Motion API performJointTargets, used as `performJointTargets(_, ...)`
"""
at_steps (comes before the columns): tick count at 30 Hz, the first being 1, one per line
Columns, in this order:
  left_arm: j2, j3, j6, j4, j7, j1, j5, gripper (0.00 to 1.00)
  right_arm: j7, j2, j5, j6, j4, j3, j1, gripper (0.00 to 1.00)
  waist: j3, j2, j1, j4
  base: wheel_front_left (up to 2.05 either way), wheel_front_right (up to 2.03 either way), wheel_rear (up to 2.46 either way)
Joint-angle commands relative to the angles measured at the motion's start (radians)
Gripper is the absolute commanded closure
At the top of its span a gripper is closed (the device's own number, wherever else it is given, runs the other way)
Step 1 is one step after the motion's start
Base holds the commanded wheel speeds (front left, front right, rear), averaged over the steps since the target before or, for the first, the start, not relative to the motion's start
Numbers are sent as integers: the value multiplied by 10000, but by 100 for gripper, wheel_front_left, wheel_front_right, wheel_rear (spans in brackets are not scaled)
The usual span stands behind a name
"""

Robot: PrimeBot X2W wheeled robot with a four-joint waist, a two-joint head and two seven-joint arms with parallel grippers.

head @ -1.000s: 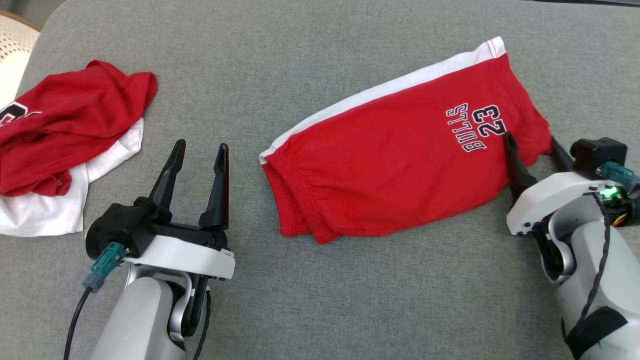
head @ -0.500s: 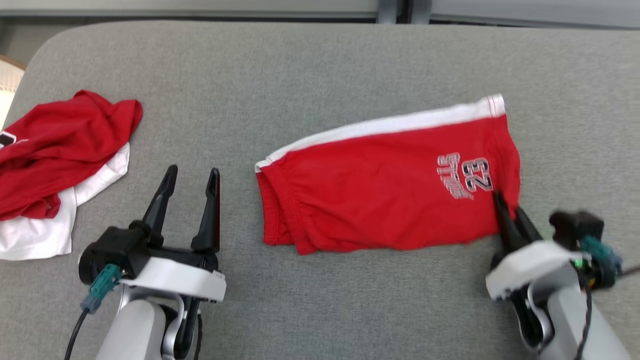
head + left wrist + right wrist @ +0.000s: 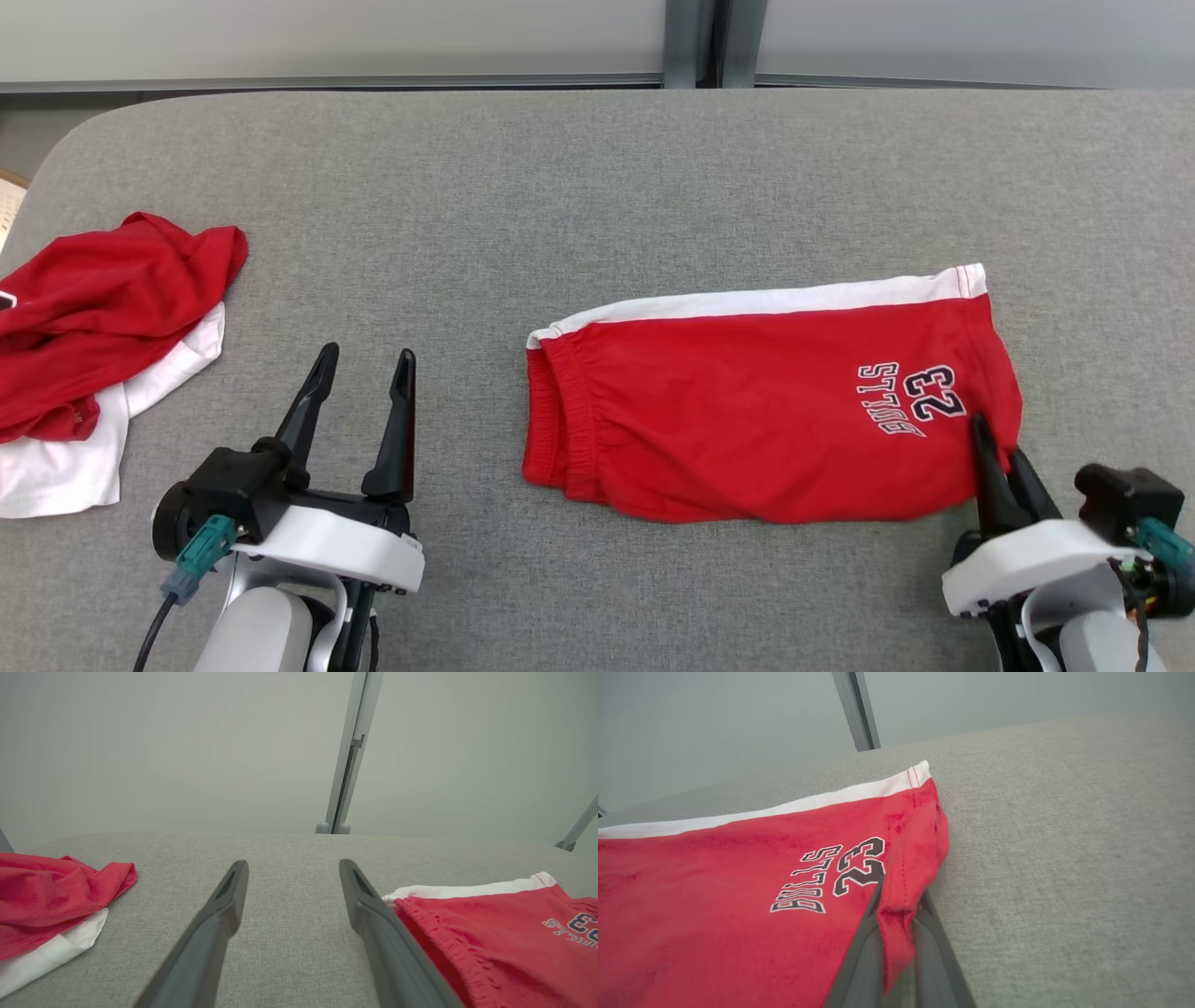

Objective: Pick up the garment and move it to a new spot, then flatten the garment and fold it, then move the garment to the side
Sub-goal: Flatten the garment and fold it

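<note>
Head view: I note the folded red shorts (image 3: 747,420) lying flat on the grey padded table (image 3: 560,187), right of centre. My right gripper (image 3: 995,437) is clamped on the hem corner nearest me, beside the printed number. My left gripper (image 3: 368,353) stands spread wide, well apart from the shorts. A crumpled red-and-white garment (image 3: 103,308) lies at far left.

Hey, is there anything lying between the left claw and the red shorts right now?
Nothing visible. Bare grey surface lies between the open left claw and the waistband end of the red shorts. The crumpled red and white garment sits on the claw's other side. The right claw pinches the shorts' near right corner.
</note>
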Motion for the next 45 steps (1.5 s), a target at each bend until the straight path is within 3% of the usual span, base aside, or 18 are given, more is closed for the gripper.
performJointTargets(1, 63, -3, 49, -43, 0, 46, -19, 0, 27, -33, -61, -3, -157, -2, -54, 100, -5, 0, 0, 23, 0, 0, 0)
performJointTargets(5, 52, -42, 75, -57, 6, 39, -57, 0, 377, 83, -371, -2, -1074, 698, -439, 100, -46, 0, 0, 74, 0, 0, 0)
performJointTargets(11, 36, -114, 65, -78, -5, -68, -77, 0, 1253, 212, -319, -3, -2135, 2869, -1219, 100, -73, 0, 0, 246, 0, 0, 0)
performJointTargets(17, -57, -263, 4, 9, -51, -184, -153, 0, 1679, 300, 406, -3, -1744, 5036, -1595, 100, 7, 0, 0, 583, 0, 0, 0)
performJointTargets(22, -115, -278, 24, 106, -104, -228, -195, 0, 1606, 329, 951, -3, -1095, 6047, -1516, 100, 89, 0, 0, 740, 0, 0, 0)
performJointTargets(23, -120, -282, 22, 128, -111, -232, -202, 0, 1534, 334, 1001, -3, -976, 6104, -1509, 92, 100, 0, 0, 752, 0, 0, 0)
performJointTargets(24, -115, -279, 27, 154, -125, -234, -204, 0, 1475, 338, 1008, -3, -902, 6165, -1520, 59, 106, 0, 0, 754, 0, 0, 0)
performJointTargets(25, -111, -274, 40, 181, -137, -240, -202, 0, 1349, 340, 1015, -3, -881, 6200, -1535, 6, 105, 0, 0, 748, 0, 0, 0)
performJointTargets(26, -95, -269, 56, 208, -146, -241, -189, 0, 1209, 343, 991, -3, -921, 6208, -1560, 0, 100, 0, 0, 736, 0, 0, 0)
performJointTargets(31, -37, -248, 137, 261, -173, -199, -149, 0, 402, 343, 841, -3, -1501, 6181, -1642, 0, 30, 0, 0, 646, 0, 0, 0)
performJointTargets(34, 50, -241, 185, 264, -173, -172, -107, 0, -126, 322, 822, -3, -2205, 5516, -1408, 0, -73, 0, 0, 522, 0, 0, 0)
performJointTargets(45, 333, -152, 352, 92, -109, 112, -90, 0, 0, -70, -241, -3, -3034, 1435, -12, 0, -359, 0, 0, 170, 0, 0, 0)
